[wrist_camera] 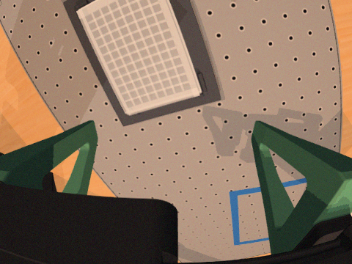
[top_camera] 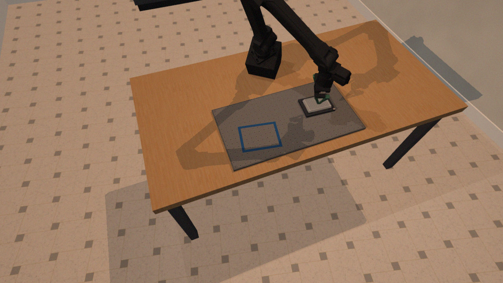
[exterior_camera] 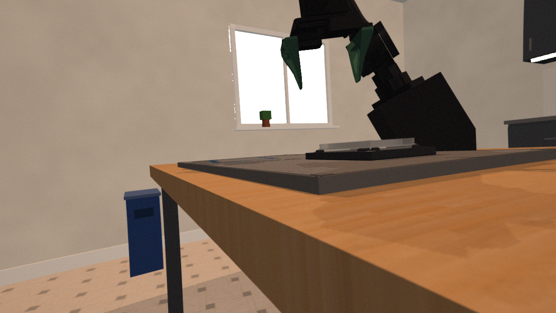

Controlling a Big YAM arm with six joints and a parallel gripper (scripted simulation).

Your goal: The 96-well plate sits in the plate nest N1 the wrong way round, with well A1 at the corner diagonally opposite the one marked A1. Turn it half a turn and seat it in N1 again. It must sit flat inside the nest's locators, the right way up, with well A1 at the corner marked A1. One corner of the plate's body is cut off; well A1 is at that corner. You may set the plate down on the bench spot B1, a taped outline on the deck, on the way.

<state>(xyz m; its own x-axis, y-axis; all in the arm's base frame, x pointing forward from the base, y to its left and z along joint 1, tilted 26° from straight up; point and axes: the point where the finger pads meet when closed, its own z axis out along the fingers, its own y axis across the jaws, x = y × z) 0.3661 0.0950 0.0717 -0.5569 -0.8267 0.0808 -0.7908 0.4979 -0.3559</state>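
Note:
The white 96-well plate point(top_camera: 318, 104) lies flat in the black plate nest N1 point(top_camera: 316, 107) at the right end of the grey deck. From the side the plate point(exterior_camera: 367, 144) is a thin pale slab on the nest point(exterior_camera: 369, 152). My gripper point(exterior_camera: 326, 83) hangs well above the plate, its green fingers wide open and empty. It also shows in the wrist view point(wrist_camera: 173, 161) and in the overhead view point(top_camera: 320, 99).
The blue taped outline B1 point(top_camera: 259, 136) lies on the perforated grey deck point(top_camera: 288, 124), left of the nest; it also shows in the wrist view point(wrist_camera: 254, 215). The arm's black base point(top_camera: 263, 59) stands behind the deck on the wooden table.

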